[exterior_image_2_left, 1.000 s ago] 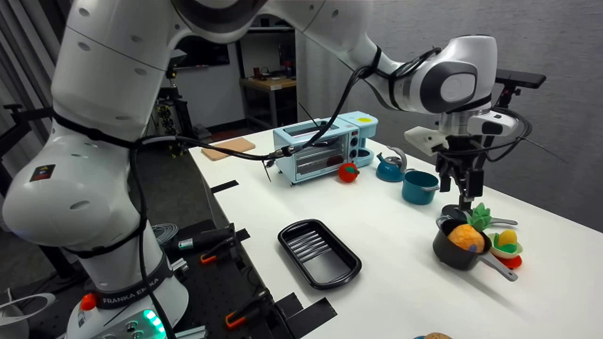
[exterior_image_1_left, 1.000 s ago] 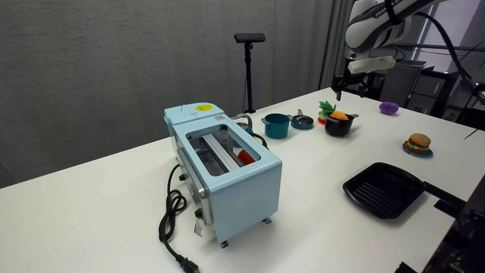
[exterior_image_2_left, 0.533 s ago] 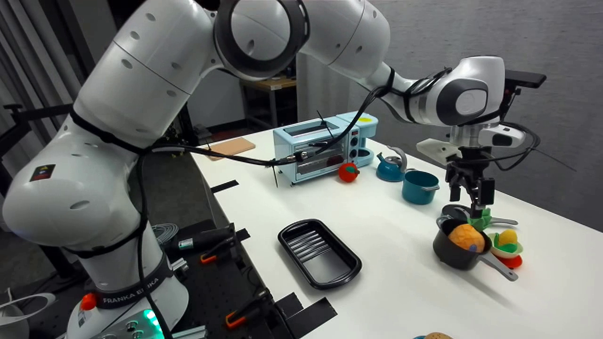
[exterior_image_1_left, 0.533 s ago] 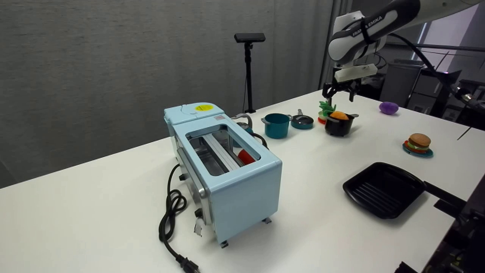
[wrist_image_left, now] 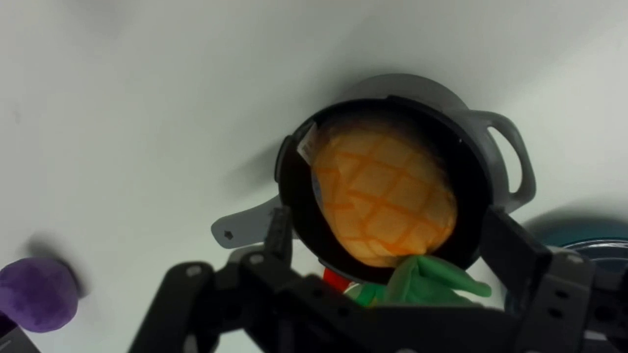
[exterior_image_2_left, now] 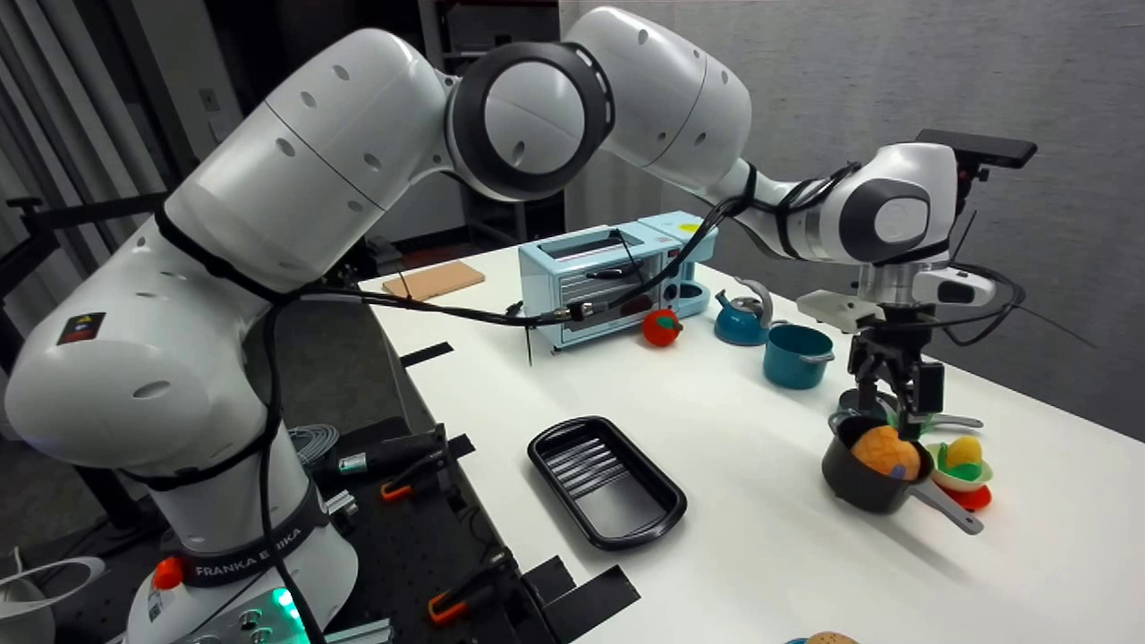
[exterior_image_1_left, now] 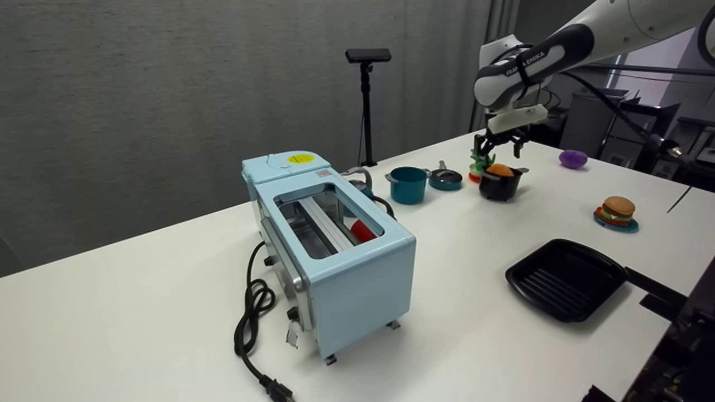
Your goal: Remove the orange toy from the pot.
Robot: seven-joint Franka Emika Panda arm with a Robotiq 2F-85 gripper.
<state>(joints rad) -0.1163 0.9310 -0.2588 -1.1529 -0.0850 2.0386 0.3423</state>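
The orange toy (wrist_image_left: 382, 196) is pineapple-like, with orange crossed lines and green leaves. It sits in the black pot (wrist_image_left: 412, 88), its leaves hanging over the rim. Both exterior views show the toy (exterior_image_1_left: 500, 170) (exterior_image_2_left: 886, 452) in the pot (exterior_image_1_left: 498, 190) (exterior_image_2_left: 854, 483), which has a grey handle. My gripper (wrist_image_left: 387, 214) is open and empty, pointing down. In the wrist view its fingers stand either side of the leaf end of the toy. In both exterior views the gripper (exterior_image_1_left: 498, 152) (exterior_image_2_left: 889, 420) is just above the pot and hides part of the leaves.
A bowl (exterior_image_2_left: 982, 474) with yellow and green toys on a red plate stands beside the pot. A teal pot (exterior_image_2_left: 794, 358), a lidded pan (exterior_image_1_left: 445, 180) and a purple toy (exterior_image_1_left: 573, 159) are nearby. A burger toy (exterior_image_1_left: 617, 209), grill pan (exterior_image_1_left: 564, 279) and blue toaster (exterior_image_1_left: 357, 301) are farther off.
My gripper has come down and across the table to just above the pot, fingers still apart. The pot and the orange toy have not moved.
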